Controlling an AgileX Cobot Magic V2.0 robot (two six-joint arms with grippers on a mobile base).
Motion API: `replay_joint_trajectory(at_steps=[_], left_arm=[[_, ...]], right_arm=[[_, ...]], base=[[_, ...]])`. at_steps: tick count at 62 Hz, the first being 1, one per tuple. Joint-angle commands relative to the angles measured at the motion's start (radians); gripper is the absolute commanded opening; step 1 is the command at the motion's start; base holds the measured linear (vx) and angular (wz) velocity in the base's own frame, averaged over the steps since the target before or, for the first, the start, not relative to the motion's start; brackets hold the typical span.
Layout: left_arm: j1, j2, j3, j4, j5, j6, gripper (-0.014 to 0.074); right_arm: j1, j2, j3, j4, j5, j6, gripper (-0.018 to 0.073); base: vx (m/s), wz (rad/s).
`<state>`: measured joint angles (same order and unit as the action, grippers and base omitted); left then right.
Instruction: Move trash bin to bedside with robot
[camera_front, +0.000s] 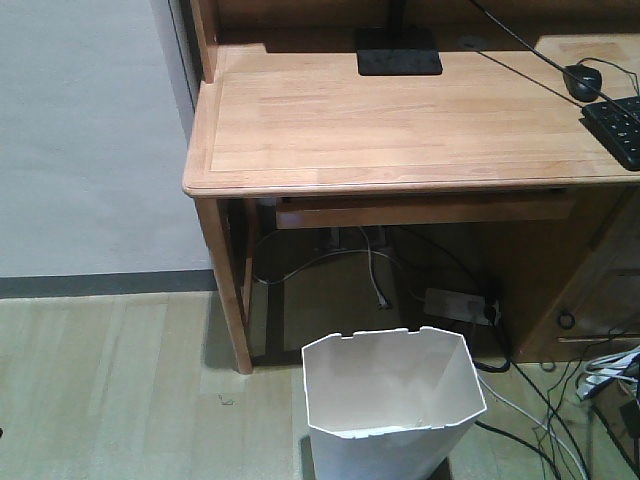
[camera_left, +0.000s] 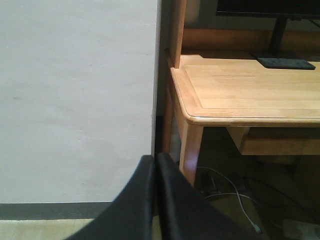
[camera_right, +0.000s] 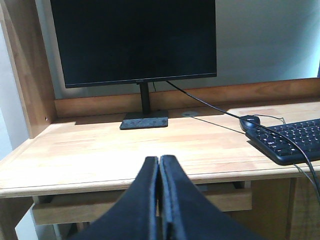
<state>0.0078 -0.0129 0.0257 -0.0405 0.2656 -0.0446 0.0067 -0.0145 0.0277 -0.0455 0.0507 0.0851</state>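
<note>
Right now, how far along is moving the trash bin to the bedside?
Nothing looks done: the trash bin stands on the floor by the desk, ungrasped. In hand: nothing; the left hand and right hand are shut, empty. To do: grip it, move it; no bedside in view.

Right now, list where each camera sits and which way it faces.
Front view: high up, looking down on the desk and trash bin; no robot part shows.
Left wrist: about desk height, facing the wall and the desk's left corner; shut left pincer at bottom.
Right wrist: desk height, facing the monitor and keyboard; shut right pincer at bottom.
Shared: all three show the desk.
</note>
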Motion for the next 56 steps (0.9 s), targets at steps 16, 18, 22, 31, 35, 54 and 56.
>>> replay_joint_trajectory(at_steps=[16,18,22,31,35,54,56], left_arm=[[0.0,-0.014,0.012,-0.004,-0.069,-0.006,-0.0006],[0.0,-0.014,0.012,-0.004,-0.069,-0.006,-0.0006],[0.0,-0.014,0.012,-0.004,-0.069,-0.006,-0.0006],[0.0,-0.014,0.012,-0.004,-0.069,-0.006,-0.0006],[0.0,-0.014,0.012,-0.004,-0.069,-0.006,-0.0006],[0.0,-0.014,0.012,-0.004,-0.069,-0.006,-0.0006],[0.0,-0.014,0.012,-0.004,-0.069,-0.006,-0.0006]], right_arm=[[-0.004,0.004,0.001,-0.013,-0.11,-0.008,-0.001],[-0.004,0.008,-0.006,-0.013,-0.11,-0.004,-0.001],[-0.004,0.025,-0.033,-0.011,-0.089,-0.004,-0.001],[-0.004,0.104,-0.129,-0.013,-0.019,-0.009,-0.001],[-0.004,0.146,-0.177,-0.013,0.003,-0.017,-0.001],[-0.004,0.338,-0.342,-0.013,0.109,-0.061,-0.001],[-0.004,0.353,-0.349,-0.012,0.113,-0.059,-0.001]], base=[[0.0,0.0],[0.0,0.0],[0.0,0.0],[0.0,0.0],[0.0,0.0],[0.0,0.0],[0.0,0.0]])
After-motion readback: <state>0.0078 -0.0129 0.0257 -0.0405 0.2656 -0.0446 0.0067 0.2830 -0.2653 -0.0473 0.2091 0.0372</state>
